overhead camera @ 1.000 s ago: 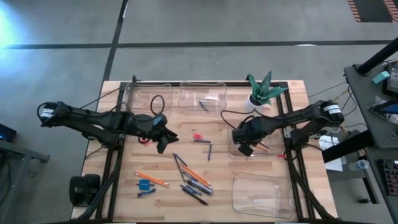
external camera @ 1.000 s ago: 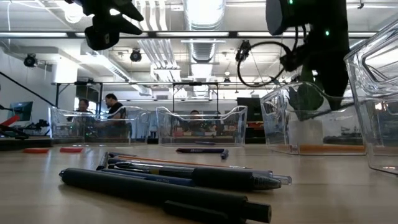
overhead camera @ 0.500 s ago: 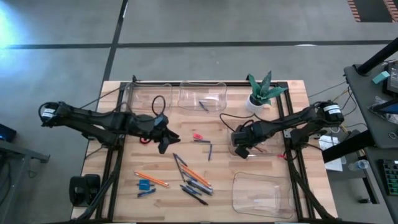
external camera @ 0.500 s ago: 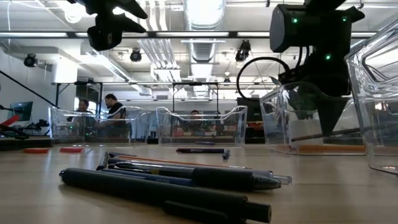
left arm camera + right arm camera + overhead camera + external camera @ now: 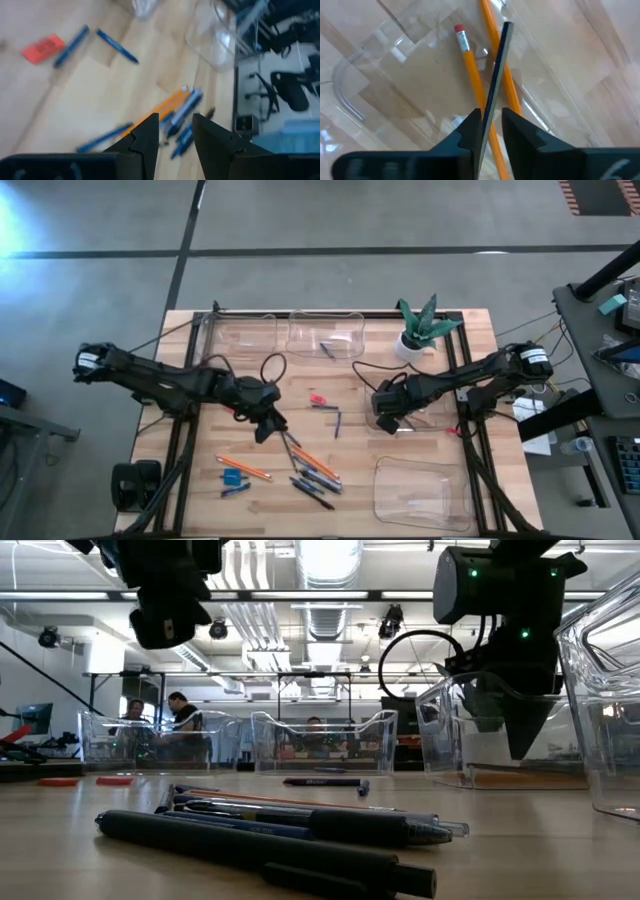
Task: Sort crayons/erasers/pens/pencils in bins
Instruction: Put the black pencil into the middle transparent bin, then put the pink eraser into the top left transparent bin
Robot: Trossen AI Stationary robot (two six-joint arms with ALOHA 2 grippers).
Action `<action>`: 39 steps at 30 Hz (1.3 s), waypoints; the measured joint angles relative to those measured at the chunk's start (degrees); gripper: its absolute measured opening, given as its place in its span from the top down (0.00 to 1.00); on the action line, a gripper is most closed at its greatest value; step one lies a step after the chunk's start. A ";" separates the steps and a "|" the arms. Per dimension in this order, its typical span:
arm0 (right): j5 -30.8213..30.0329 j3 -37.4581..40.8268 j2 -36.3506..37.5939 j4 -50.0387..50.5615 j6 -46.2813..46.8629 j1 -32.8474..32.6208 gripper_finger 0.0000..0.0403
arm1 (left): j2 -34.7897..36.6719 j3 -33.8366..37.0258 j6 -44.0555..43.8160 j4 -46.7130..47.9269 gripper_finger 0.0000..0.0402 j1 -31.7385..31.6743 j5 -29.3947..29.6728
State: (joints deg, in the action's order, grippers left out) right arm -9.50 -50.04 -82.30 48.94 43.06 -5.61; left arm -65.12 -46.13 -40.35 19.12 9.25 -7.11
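1. The left end effector (image 5: pixel 262 426) hovers over the table (image 5: pixel 350 442), left of centre. Its fingers stand apart with nothing between them.
2. Near the front left lie two orange pencils (image 5: pixel 245 469) and one blue eraser (image 5: pixel 235 476), close together.
3. Just right of these is a loose heap of pens (image 5: pixel 312 495) and orange pencils (image 5: pixel 315 460). They overlap too much for a sure count.
4. At mid-table lie one pink eraser (image 5: pixel 318 399) and two crayons (image 5: pixel 336 424) near it.
5. There are four bins in all. Two stand side by side at the far edge (image 5: pixel 215 330). The righthand one holds one crayon (image 5: pixel 327 350).
6. The right end effector (image 5: pixel 388 422) is down in the third bin (image 5: pixel 430 405). Its fingers are parted slightly wider than the dark thin stick (image 5: pixel 497 75) between them. Two orange pencils (image 5: pixel 470 65) lie in this bin beneath the stick.
7. The fourth bin (image 5: pixel 385 500) sits at the front right.
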 joint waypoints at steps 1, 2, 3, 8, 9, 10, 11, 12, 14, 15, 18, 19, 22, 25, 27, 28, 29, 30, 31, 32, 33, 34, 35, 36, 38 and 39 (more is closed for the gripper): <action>0.00 -0.17 0.00 0.05 0.02 0.00 0.78 | -0.31 0.00 -0.54 0.30 0.74 0.21 0.02; 0.01 -0.39 0.01 0.05 0.10 0.00 0.76 | -0.54 0.00 -1.51 1.05 0.74 0.25 -0.04; 0.01 -0.72 0.05 0.31 0.51 0.00 0.74 | -0.81 0.00 -2.85 2.21 0.74 0.23 0.07; 0.31 -4.24 0.11 3.90 0.40 0.00 0.67 | -2.20 0.02 -10.40 8.15 0.74 0.21 4.37; 0.32 -5.31 0.11 5.24 0.15 0.00 0.66 | -2.46 0.02 -10.78 8.89 0.74 0.21 4.72; 0.31 -6.40 0.11 6.60 -0.19 0.00 0.66 | -2.76 0.02 -10.49 9.44 0.74 0.21 4.72; 0.31 -7.56 0.11 7.73 -0.42 0.00 0.65 | -3.09 0.04 -9.52 9.41 0.74 0.21 4.69; 0.31 -8.73 0.11 8.93 -0.77 0.00 0.64 | -3.31 -0.01 -7.99 9.34 0.74 0.24 4.69; 0.28 -11.09 0.11 11.34 -2.02 0.00 0.64 | -3.87 -0.45 -3.87 9.29 0.74 0.25 4.41; 0.28 -12.28 0.13 12.15 -2.29 0.00 0.63 | -4.13 -0.80 -1.90 8.77 0.74 0.27 4.37; -0.01 -15.50 0.13 14.13 -3.04 -0.02 0.63 | -4.58 -1.16 0.23 8.87 0.74 0.28 4.68; -0.12 -16.52 0.13 14.59 -3.16 -0.02 0.63 | -4.81 -1.20 0.21 8.86 0.74 0.18 4.72; -1.11 -19.23 0.13 15.90 -3.27 -0.02 0.64 | -5.24 -1.20 0.24 8.89 0.74 0.10 4.93; -1.16 -21.24 0.13 16.86 -3.65 -0.02 0.63 | -5.64 -1.21 -0.50 8.92 0.74 0.10 4.91; -1.18 -22.24 0.13 17.49 -3.91 -0.02 0.63 | -5.79 -1.63 -1.66 8.90 0.74 0.12 4.89; -1.18 -22.71 0.13 17.69 -3.92 -0.04 0.63 | -5.72 -1.86 -1.69 8.83 0.74 0.12 4.90; -1.18 -23.13 0.13 18.01 -3.94 -0.04 0.63 | -5.64 -2.01 -1.42 8.80 0.73 0.12 4.91; -1.18 -23.45 0.13 18.42 -3.97 -0.04 0.63 | -5.62 -2.12 -1.21 8.80 0.72 0.10 4.91; -1.20 -23.70 0.13 18.77 -3.99 -0.04 0.63 | -5.62 -2.14 -1.01 8.82 0.71 0.12 4.92; -1.18 -23.89 0.13 18.76 -4.01 -0.04 0.63 | -5.62 -2.14 -0.84 8.85 0.69 0.12 4.95; -1.20 -24.06 0.13 18.70 -4.05 -0.04 0.63 | -5.63 -2.14 -0.53 8.91 0.67 0.12 4.98; -1.18 -24.22 0.13 18.93 -4.05 -0.04 0.63 | -5.77 -2.14 0.32 8.84 0.65 0.12 5.19; -1.19 -24.37 0.13 19.36 -4.05 -0.04 0.63 | -5.99 -2.16 0.92 8.78 0.63 0.12 5.83; -1.19 -24.47 0.13 19.78 -4.05 -0.04 0.63 | -6.20 -2.14 1.65 8.88 0.61 0.12 6.55; -1.20 -24.48 0.13 20.37 -4.05 -0.04 0.63 | -6.74 -2.12 1.86 8.89 0.57 -0.12 8.17; -1.18 -24.48 0.13 20.81 -4.05 -0.04 0.63 | -6.87 -2.12 0.57 9.12 0.55 -0.47 8.77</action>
State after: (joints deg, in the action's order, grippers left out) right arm -10.68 -74.52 -82.17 69.75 39.00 -5.65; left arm -72.00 -48.25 -39.78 28.25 8.77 1.66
